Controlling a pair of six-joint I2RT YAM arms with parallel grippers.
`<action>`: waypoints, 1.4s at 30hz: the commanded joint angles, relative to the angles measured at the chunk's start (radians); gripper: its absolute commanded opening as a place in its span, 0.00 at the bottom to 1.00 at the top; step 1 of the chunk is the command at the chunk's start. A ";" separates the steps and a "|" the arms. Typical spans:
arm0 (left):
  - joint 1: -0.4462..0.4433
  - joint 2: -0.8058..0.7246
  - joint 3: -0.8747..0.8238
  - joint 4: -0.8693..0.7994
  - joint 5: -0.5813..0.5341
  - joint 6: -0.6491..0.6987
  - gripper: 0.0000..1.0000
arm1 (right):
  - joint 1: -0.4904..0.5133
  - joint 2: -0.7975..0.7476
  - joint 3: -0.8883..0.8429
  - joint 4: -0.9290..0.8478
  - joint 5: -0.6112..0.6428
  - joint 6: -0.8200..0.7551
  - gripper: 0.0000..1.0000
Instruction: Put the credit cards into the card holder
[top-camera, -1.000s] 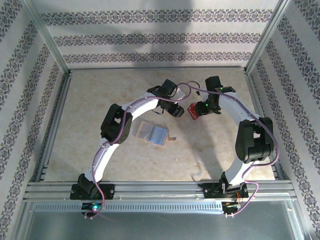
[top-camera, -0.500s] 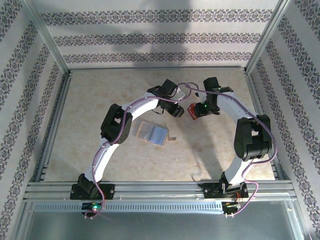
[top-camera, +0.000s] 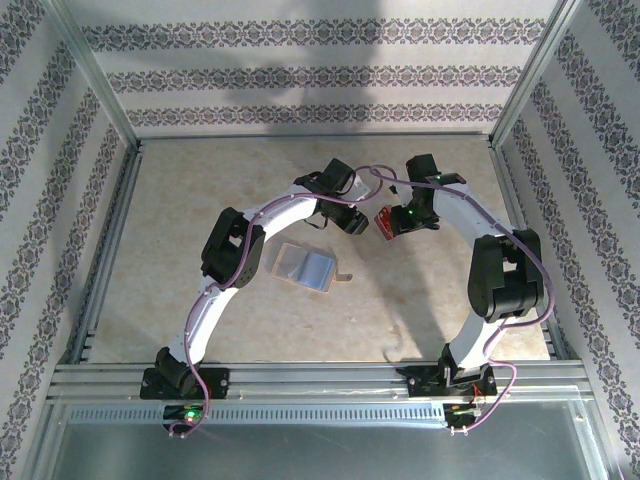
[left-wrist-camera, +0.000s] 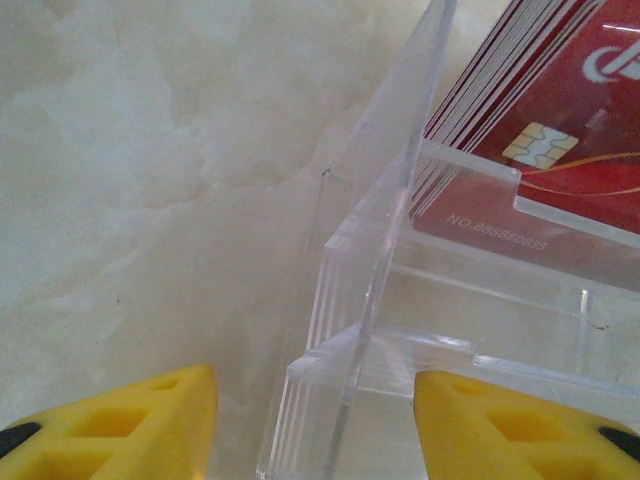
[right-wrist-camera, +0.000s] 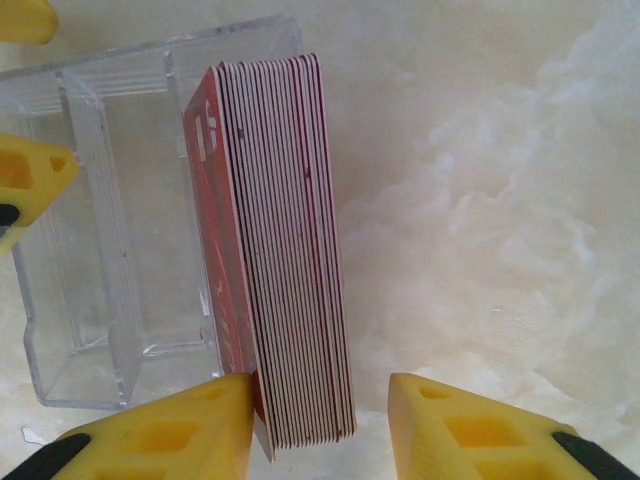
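One stack of cards, too many to count; one clear stand; one holder; two grippers, left and right.

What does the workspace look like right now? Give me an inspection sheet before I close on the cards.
Surface: beige marbled tabletop, no spills seen.
Job's things: stack of thin red rectangular credit cards standing on edge; tan rectangular card holder lying open, clear bluish sleeves up, apart from both grippers.
Clutter: clear acrylic stand holding the cards; nothing else seen.
Grippers: left gripper jaws open, straddling a wall of the stand; right gripper jaws open around the card stack, with a gap on one side.
Cables: purple cables run along both arms and loop near the wrists.
Surroundings: aluminium frame rails; patterned wallpaper walls.
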 joint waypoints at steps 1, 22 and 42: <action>-0.041 0.031 -0.042 -0.041 -0.039 0.031 0.55 | -0.006 -0.017 0.030 -0.023 0.009 -0.013 0.39; -0.041 0.037 -0.040 -0.043 -0.038 0.031 0.55 | -0.004 -0.046 0.030 -0.029 0.017 -0.016 0.36; -0.044 0.037 -0.040 -0.041 -0.040 0.032 0.55 | 0.006 -0.042 0.028 -0.033 -0.009 -0.026 0.11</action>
